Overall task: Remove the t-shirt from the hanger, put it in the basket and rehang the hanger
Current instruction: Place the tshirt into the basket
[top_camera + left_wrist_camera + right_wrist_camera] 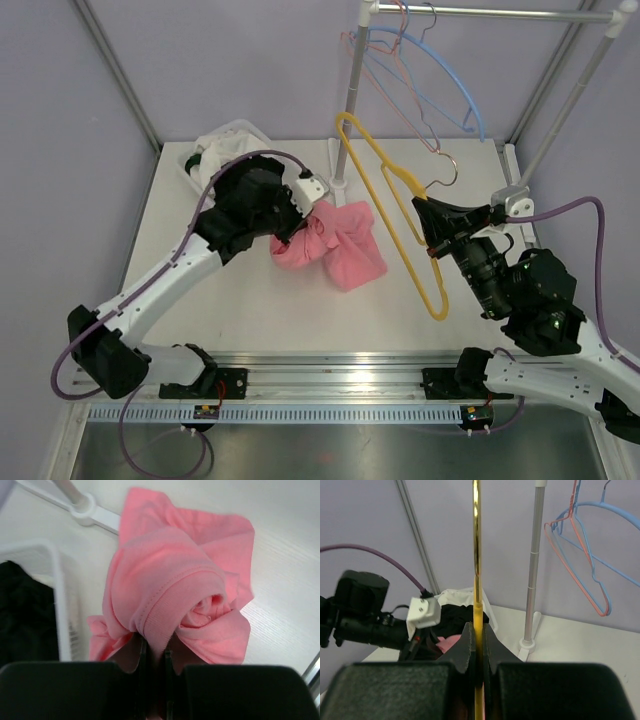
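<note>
T-shirt (335, 245) hangs bunched from my left gripper above the counter (250, 300) just left of the yellow hanger (477, 555), apparently free of it. My left fingers (143, 680) pinch only its ribbed hem, right fingers (466, 650) clamp the hanger; lifting could slip that thin pinch

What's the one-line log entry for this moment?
left gripper: shut on crumpled pink t-shirt | right gripper: shut on thin yellow hanger | t-shirt: off hanger

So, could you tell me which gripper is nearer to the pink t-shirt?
Left. The left gripper is shut on an edge of the pink t-shirt; the right gripper, clamped on the yellow hanger, sits off to its right.
</note>
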You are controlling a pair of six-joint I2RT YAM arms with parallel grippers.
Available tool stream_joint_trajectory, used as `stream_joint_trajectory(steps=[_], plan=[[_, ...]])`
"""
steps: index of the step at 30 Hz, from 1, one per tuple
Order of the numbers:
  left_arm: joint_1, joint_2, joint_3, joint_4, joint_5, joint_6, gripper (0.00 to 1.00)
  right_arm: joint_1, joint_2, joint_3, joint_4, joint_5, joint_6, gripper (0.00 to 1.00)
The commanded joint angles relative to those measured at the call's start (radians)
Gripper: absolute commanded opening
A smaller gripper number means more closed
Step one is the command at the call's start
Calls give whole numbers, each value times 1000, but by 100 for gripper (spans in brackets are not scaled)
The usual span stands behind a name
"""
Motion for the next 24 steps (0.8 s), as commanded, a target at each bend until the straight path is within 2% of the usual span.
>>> stream_joint_trajectory(steps=[1, 4, 11, 17, 24], plan=[[38, -53, 189, -12, -80, -31, 0, 6, 4, 15, 51, -7, 3, 0], [113, -21, 327, -83, -104, -47, 0, 8, 4, 16, 45, -6, 3, 0], [321, 102, 761, -169, -146, -107, 0, 6, -5, 15, 41, -6, 4, 0], [426, 194, 897, -99, -166, -139, 0, 6, 11, 24, 44, -7, 3, 0], [472, 321, 1007, -77, -143, -151, 0, 6, 28, 30, 45, -12, 4, 0]])
